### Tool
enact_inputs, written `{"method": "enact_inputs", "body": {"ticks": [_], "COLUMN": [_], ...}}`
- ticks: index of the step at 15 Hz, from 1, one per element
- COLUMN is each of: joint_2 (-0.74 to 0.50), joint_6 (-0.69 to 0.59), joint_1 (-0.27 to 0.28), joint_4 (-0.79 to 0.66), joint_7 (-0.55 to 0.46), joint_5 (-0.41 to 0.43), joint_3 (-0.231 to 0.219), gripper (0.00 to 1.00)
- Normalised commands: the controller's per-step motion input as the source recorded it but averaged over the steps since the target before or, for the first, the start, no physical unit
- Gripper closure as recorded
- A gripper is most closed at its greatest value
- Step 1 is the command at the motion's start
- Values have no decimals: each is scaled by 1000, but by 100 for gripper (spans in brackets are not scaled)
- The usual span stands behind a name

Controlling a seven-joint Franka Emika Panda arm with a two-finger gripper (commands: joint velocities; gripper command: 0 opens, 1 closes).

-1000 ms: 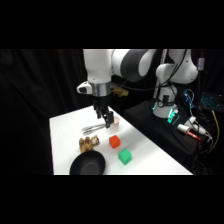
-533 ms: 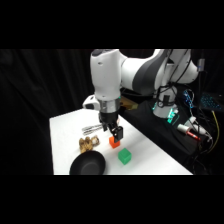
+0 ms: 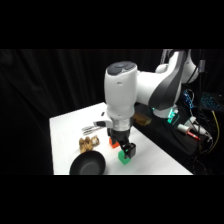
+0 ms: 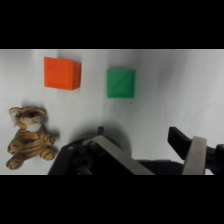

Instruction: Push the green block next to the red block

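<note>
- A small bright green cube (image 4: 121, 83), the block to be pushed, sits flat on the white table (image 4: 170, 70). In the wrist view it lies beside the red block with a clear strip of bare table between them, so the two are near but not touching.
- A small red-orange cube (image 4: 62, 73), the target, rests on the same surface. In the side view only a sliver of it (image 3: 113, 142) shows behind the arm.
- The white arm's two-finger gripper (image 3: 126, 148) hangs well above the table, higher than the green cube (image 3: 123, 156). This placement is still too high for a sideways nudge.
- It does not touch the cube.
- The fingers are spread wide open.
- A small striped tiger soft toy (image 4: 29, 137) lies on the table off to the red cube's side, clear of the gap between the blocks.
- A round black pan (image 3: 88, 165) sits at the table's near edge in the side view.
- Metal tongs (image 3: 95, 127) lie further back, out of the push path.
</note>
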Motion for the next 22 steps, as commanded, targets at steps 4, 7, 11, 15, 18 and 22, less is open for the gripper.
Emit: {"method": "enact_inputs", "body": {"ticks": [4, 7, 11, 15, 18, 22], "joint_2": [31, -86, -19, 39, 63, 74], "joint_6": [93, 22, 100, 142, 127, 134], "joint_1": [67, -28, 0, 41, 65, 60], "joint_4": [17, -54, -48, -25, -13, -2], "joint_7": [118, 44, 106, 90, 66, 44], "joint_5": [-6, 6, 27, 88, 113, 133], "joint_3": [8, -41, -11, 46, 58, 54], "gripper": [0, 0, 0, 0, 0, 0]}}
